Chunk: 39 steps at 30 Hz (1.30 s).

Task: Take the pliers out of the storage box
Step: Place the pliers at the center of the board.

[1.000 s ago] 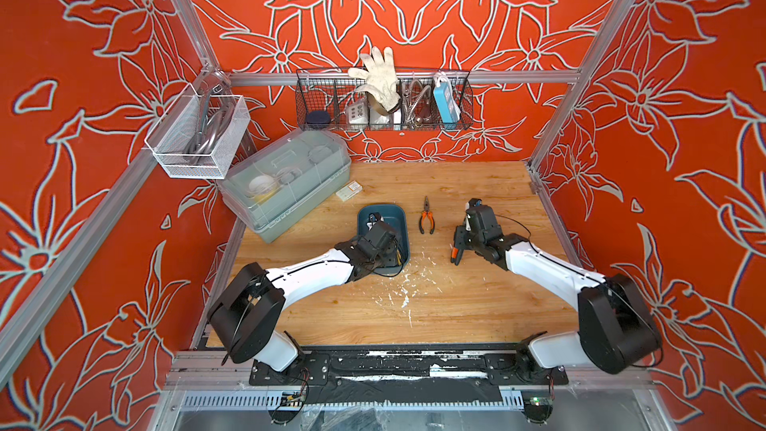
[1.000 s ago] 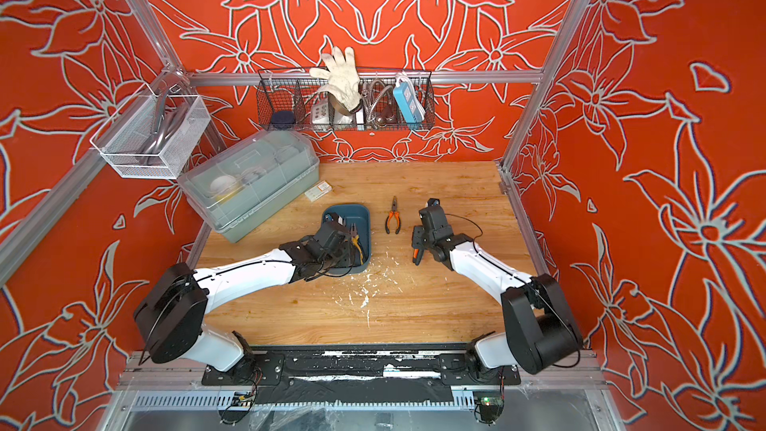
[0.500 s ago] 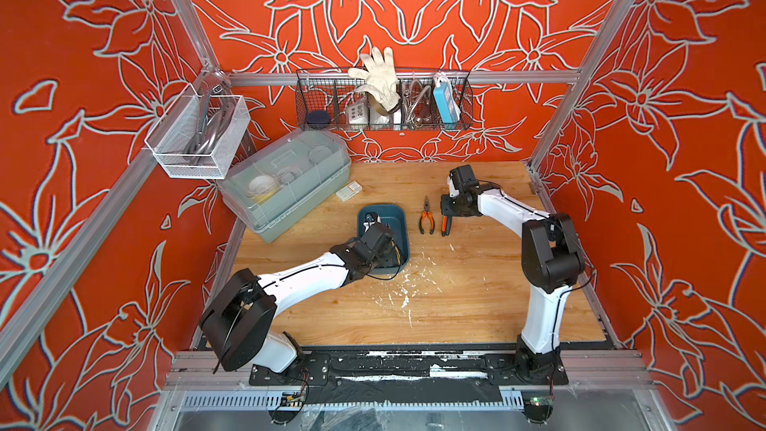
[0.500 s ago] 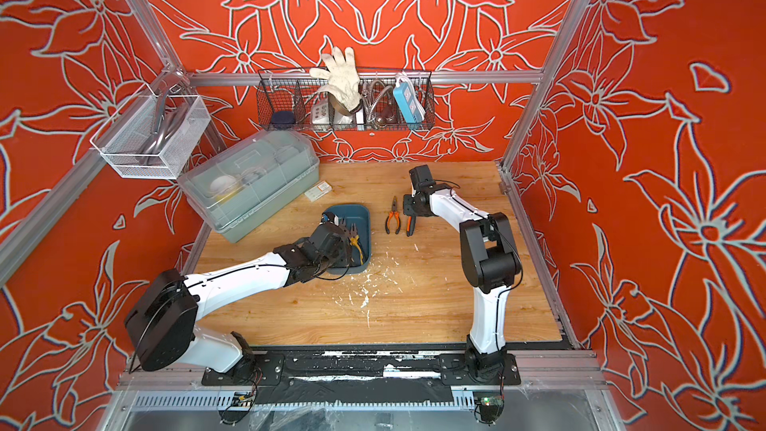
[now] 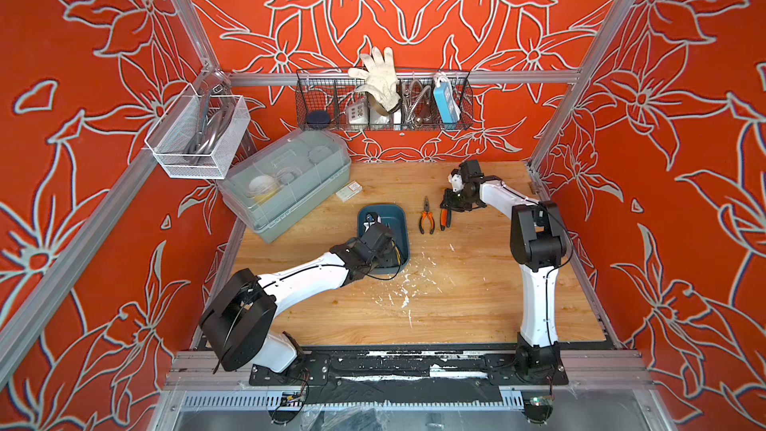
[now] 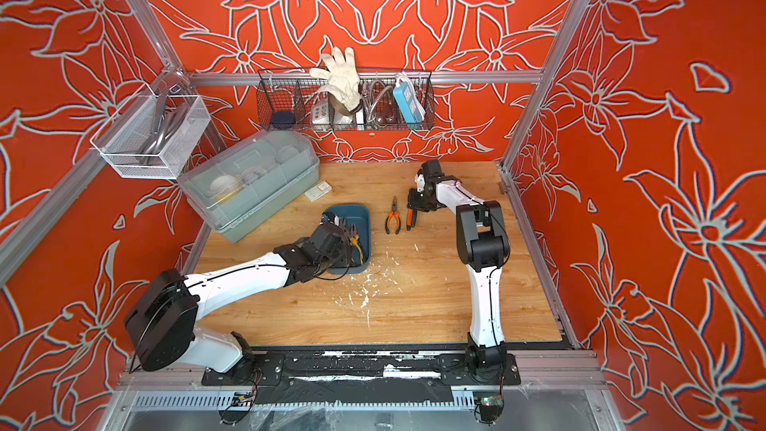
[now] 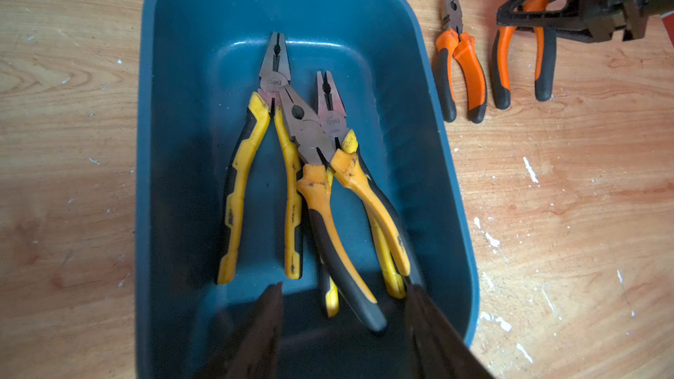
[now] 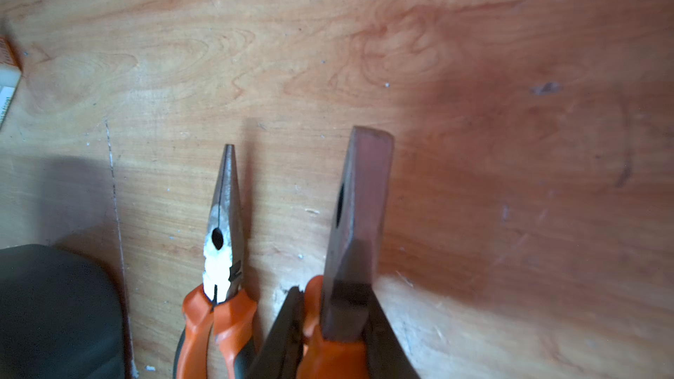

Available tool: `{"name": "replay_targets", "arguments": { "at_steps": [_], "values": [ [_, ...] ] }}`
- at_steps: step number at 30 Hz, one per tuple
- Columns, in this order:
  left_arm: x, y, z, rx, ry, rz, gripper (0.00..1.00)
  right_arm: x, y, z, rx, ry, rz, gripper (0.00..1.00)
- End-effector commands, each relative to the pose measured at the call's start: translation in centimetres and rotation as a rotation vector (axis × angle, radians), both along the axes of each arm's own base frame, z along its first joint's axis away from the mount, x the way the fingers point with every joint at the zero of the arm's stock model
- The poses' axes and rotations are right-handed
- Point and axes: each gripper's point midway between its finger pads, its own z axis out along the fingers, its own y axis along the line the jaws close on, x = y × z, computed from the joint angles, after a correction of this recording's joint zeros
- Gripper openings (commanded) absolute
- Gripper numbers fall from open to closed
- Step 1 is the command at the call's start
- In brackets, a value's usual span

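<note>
The teal storage box (image 5: 383, 211) sits mid-table; in the left wrist view its wall (image 7: 175, 140) surrounds three yellow-handled pliers (image 7: 237, 184) lying side by side and partly overlapping. My left gripper (image 7: 343, 297) hangs open over the box's near end, its fingers (image 7: 262, 322) on either side of the handle ends without touching them. Right of the box, orange-handled needle-nose pliers (image 5: 427, 217) lie on the wood. Just beside them my right gripper (image 8: 333, 300) is shut on orange-handled pliers (image 8: 361, 213), gripped near the pivot, turned on edge and low over the table (image 8: 474, 67).
A large translucent lidded bin (image 5: 286, 184) stands at the back left with a small card (image 5: 349, 191) beside it. A black wire basket (image 5: 383, 101) hangs on the back wall and a white mesh basket (image 5: 199, 134) on the left wall. White flecks (image 5: 404, 284) dot the wood.
My right arm has swung away from the front and carried the orange-handled pliers back, down beside the needle-nose pair. My left gripper has stayed open over the box.
</note>
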Motion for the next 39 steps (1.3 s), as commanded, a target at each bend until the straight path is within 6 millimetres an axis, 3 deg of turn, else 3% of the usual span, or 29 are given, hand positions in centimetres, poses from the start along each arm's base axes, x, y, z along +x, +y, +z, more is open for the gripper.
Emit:
{"name": "replay_targets", "arguments": {
  "at_steps": [1, 3, 14, 18, 23, 30, 39],
  "values": [
    [0.3, 0.1, 0.9, -0.010, -0.020, -0.001, 0.56, -0.4, 0.5, -1.4, 0.026, 0.040, 0.010, 0.27],
    [0.3, 0.1, 1.0, -0.010, -0.022, -0.001, 0.56, -0.8, 0.3, -2.0, 0.020, 0.047, 0.003, 0.32],
    [0.3, 0.0, 0.7, -0.002, -0.010, -0.003, 0.56, -2.2, -0.8, -3.2, -0.018, 0.054, -0.041, 0.33],
    [0.3, 0.0, 0.7, -0.002, -0.009, -0.003, 0.56, -2.5, -1.3, -3.4, -0.031, 0.047, -0.060, 0.43],
    [0.3, 0.0, 0.7, -0.007, -0.011, -0.003, 0.56, -2.9, -1.3, -3.9, -0.029, 0.064, -0.063, 0.46],
    [0.3, -0.1, 0.7, -0.009, -0.008, -0.005, 0.56, -3.4, -1.8, -4.1, -0.058, 0.063, -0.058, 0.58],
    [0.3, -0.2, 0.7, -0.011, -0.007, -0.006, 0.56, -3.5, -1.8, -4.2, -0.053, 0.066, -0.069, 0.60]
  ]
}}
